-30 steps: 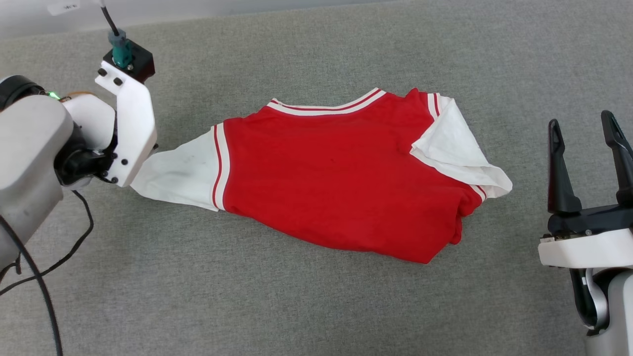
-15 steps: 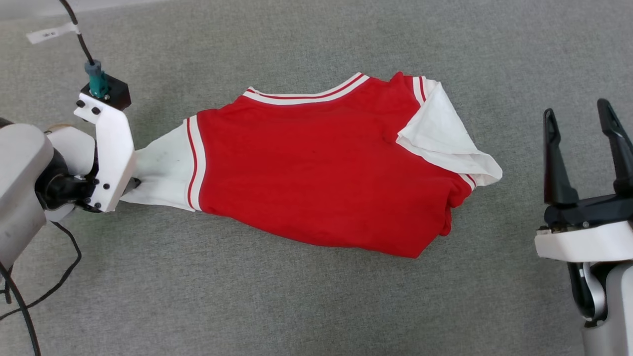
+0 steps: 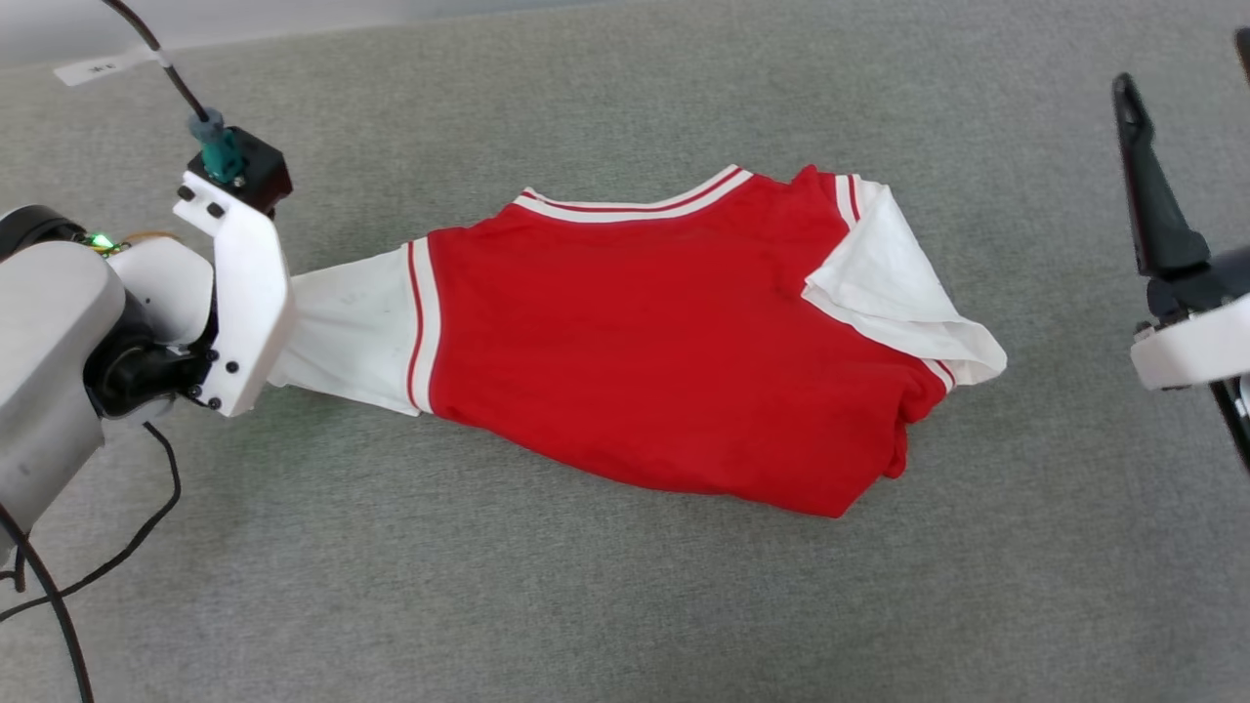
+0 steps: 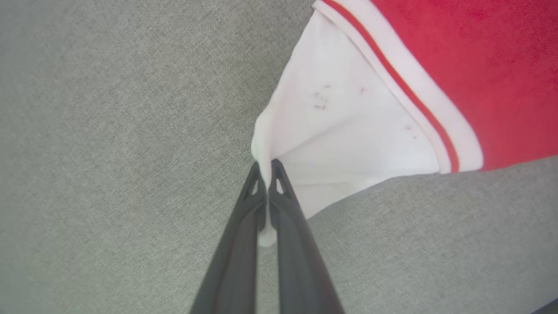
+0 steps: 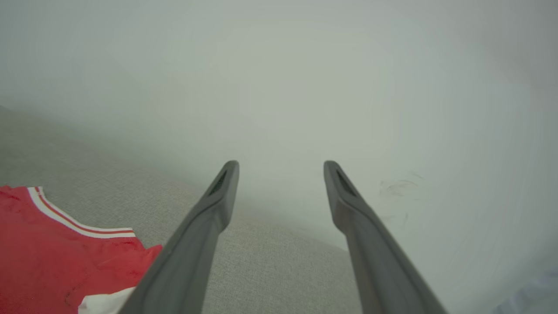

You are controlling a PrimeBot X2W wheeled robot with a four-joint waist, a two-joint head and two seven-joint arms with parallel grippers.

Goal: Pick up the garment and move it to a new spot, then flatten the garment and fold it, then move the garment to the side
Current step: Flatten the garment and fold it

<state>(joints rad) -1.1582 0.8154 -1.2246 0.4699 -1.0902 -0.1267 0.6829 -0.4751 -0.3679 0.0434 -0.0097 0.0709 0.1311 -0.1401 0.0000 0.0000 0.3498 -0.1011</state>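
The garment point(image 3: 664, 342), a red T-shirt with white sleeves and striped trim, lies mostly spread out across the grey surface. Its left white sleeve point(image 3: 342, 332) stretches toward my left arm, and the right sleeve point(image 3: 889, 283) is folded back over the red body. In the left wrist view my left gripper point(image 4: 266, 168) is shut on the edge of the white sleeve point(image 4: 348, 126), with cloth pinched between the fingers. My right gripper point(image 3: 1184, 59) stands open to the right of the shirt, apart from it. The right wrist view has the right gripper point(image 5: 281, 165) open and empty, with the garment point(image 5: 52, 253) at lower left.
A grey fabric surface point(image 3: 625, 605) spreads all round the shirt. A pale wall point(image 5: 305, 87) rises behind its far edge. A black cable point(image 3: 107, 557) loops at the lower left beside my left arm, and another cable with a white tag point(image 3: 98, 66) runs from the wrist.
My left gripper has shut on the white sleeve's edge. The right gripper has moved up the head view, away from me. The camera has shifted slightly; the shirt lies much as before.
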